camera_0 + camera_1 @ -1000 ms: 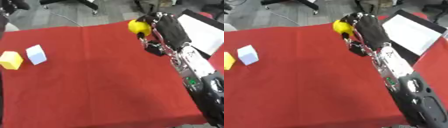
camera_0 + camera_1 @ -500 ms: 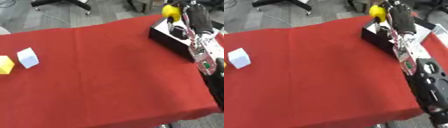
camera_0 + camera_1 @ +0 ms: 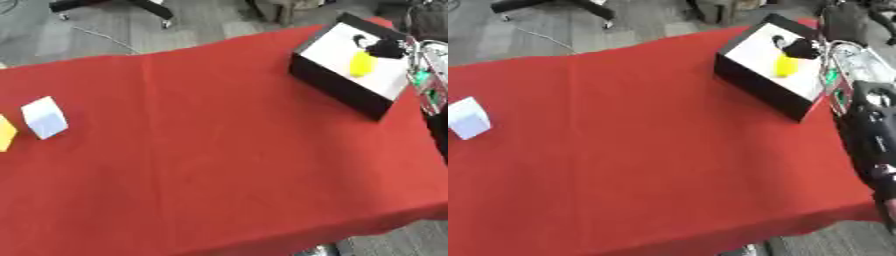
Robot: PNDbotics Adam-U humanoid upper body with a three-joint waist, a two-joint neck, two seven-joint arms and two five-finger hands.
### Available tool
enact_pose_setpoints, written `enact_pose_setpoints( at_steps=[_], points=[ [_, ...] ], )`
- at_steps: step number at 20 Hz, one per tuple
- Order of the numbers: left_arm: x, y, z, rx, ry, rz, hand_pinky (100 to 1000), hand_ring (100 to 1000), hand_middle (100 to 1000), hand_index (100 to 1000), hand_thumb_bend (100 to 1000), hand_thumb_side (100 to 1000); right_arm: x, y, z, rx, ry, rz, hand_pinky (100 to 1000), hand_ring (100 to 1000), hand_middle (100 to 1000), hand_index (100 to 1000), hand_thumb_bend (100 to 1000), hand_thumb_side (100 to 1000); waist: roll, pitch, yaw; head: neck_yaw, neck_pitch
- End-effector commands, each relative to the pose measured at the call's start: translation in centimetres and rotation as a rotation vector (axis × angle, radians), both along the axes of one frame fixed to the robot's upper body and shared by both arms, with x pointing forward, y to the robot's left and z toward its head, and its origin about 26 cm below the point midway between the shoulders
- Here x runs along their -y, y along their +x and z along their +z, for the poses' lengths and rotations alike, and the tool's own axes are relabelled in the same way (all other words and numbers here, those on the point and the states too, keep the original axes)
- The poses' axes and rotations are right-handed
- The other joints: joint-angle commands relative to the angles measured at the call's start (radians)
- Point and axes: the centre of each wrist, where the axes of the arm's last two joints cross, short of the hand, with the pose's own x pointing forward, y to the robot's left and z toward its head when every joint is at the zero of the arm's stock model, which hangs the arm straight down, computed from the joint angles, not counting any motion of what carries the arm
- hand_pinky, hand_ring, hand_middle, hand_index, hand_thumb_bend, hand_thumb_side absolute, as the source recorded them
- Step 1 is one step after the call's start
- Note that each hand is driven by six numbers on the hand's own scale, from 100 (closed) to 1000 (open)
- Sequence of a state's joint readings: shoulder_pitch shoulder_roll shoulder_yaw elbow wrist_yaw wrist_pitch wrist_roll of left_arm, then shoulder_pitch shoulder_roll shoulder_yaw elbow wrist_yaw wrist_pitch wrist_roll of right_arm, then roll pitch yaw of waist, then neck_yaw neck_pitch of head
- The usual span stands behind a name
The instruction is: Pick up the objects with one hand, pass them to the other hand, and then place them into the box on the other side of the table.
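Fingers of the right robot hand (image 3: 378,48) are open near a yellow object (image 3: 361,63) on the white inside of the black box (image 3: 337,85), upper right of the frame. Far across the red worktop (image 3: 219,150), at the left edge, a white cube (image 3: 45,117) sits just beside a yellow block (image 3: 5,133).

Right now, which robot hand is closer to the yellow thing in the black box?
Right. The right hand is open near the yellow object in the black box; the left hand isn't visible anywhere.
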State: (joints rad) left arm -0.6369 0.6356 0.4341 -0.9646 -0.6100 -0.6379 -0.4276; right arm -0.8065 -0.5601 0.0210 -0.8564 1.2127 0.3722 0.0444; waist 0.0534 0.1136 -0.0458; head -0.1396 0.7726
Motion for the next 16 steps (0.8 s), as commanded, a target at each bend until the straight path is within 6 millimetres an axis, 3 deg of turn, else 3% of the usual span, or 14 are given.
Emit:
enact_pose_setpoints(
  at_steps=[1,5,12,16],
  points=[
    [-1.2,0.6,0.1,-0.017,0.233,0.058,734,701,702,835,400,423,1.1,0.1,0.8,-0.043,-0.062,-0.034,903,909,902,989,605,689,-0.004,-0.016,-0.004,0.006,-0.003],
    [-1.5,1.6,-1.3,-0.036,0.362,0.090,740,723,734,855,453,412,-0.9,-0.9,3.2,0.116,-0.160,0.091,859,845,866,970,550,634,-0.010,-0.018,-0.019,0.042,-0.003],
    [-1.2,2.6,-2.4,0.009,0.462,0.144,748,749,769,881,525,293,-7.8,-5.3,6.9,0.391,-0.263,0.399,831,808,836,959,489,646,-0.017,-0.017,-0.041,0.139,-0.003],
    [-1.5,2.8,-2.3,-0.017,0.568,0.184,760,774,799,906,551,114,-10.2,-7.5,7.0,0.466,-0.230,0.486,804,783,816,964,464,659,-0.023,-0.016,-0.053,0.213,-0.003]
  ],
)
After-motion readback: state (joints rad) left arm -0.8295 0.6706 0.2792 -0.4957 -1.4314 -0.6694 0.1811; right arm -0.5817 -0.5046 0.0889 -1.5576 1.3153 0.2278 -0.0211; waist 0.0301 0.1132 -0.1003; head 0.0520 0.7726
